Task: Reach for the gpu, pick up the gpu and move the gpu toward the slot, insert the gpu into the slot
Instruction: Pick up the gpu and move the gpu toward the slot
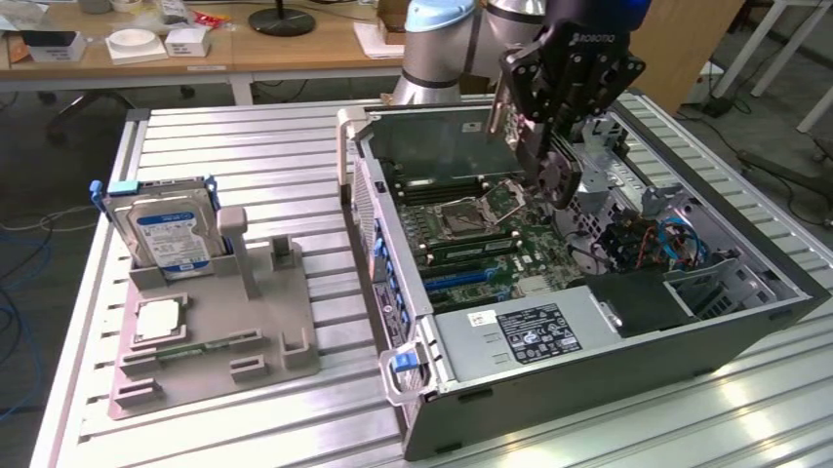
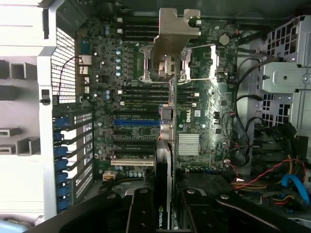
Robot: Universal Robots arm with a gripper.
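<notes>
1. Clamped on the gpu, the black two-fingered gripper (image 1: pixel 557 183) (image 2: pixel 165 216) hangs over the open computer case. Its fingers press on either side of the gpu (image 1: pixel 524 136) (image 2: pixel 165 145), a thin dark circuit card with a silvery metal bracket (image 2: pixel 177 29) at one end.
2. Looking down from the wrist, you see the gpu edge-on between the fingers. It has a small logo printed near the grip, and its bracket end reaches out over the square processor socket (image 2: pixel 177 63).
3. From where I stand the gpu is held up above the green motherboard (image 1: pixel 521 244) (image 2: pixel 218 111), not seated in anything. The long blue slot (image 1: pixel 456 280) (image 2: pixel 136 123) lies on the board beneath, apart from the card.
4. The dark grey metal computer case (image 1: pixel 625 390) lies on its side with the panel off, on the slatted aluminium surface (image 1: pixel 260 156), towards the exterior view's right.
5. Well apart from it, towards the exterior view's left, sits a grey plastic holder (image 1: pixel 260 331). It carries a silver hard drive with a blue label (image 1: pixel 163 229) standing upright and a small square silver chip (image 1: pixel 156 320) lying flat.
</notes>
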